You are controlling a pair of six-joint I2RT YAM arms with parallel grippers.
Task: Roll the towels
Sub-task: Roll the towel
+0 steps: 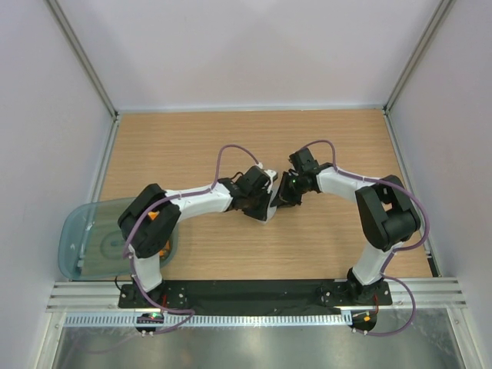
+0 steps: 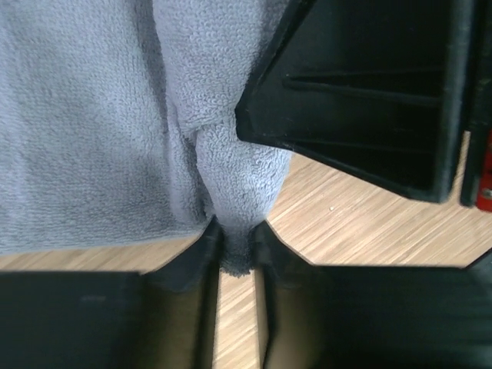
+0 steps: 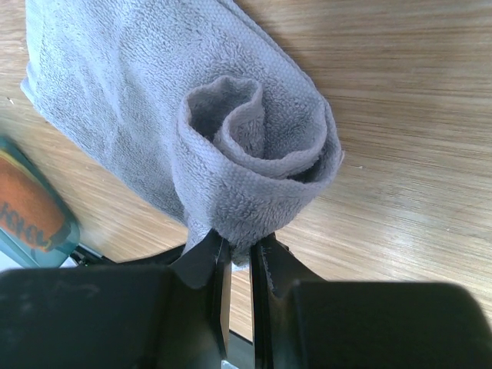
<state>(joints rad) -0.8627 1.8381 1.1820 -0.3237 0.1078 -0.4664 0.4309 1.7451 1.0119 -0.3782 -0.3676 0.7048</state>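
In the middle of the table [image 1: 192, 146], the grey towel [image 3: 254, 154] is half rolled.
The left gripper [image 2: 237, 250] and right gripper [image 3: 240, 257] both pinch it; one end curls, the rest lies flat. The orange thing is in the tub [image 1: 84, 231].

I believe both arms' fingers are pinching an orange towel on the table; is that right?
Not quite: the towel is light grey, not orange, as both wrist views show. The left fingers and right fingers do pinch it on the table.
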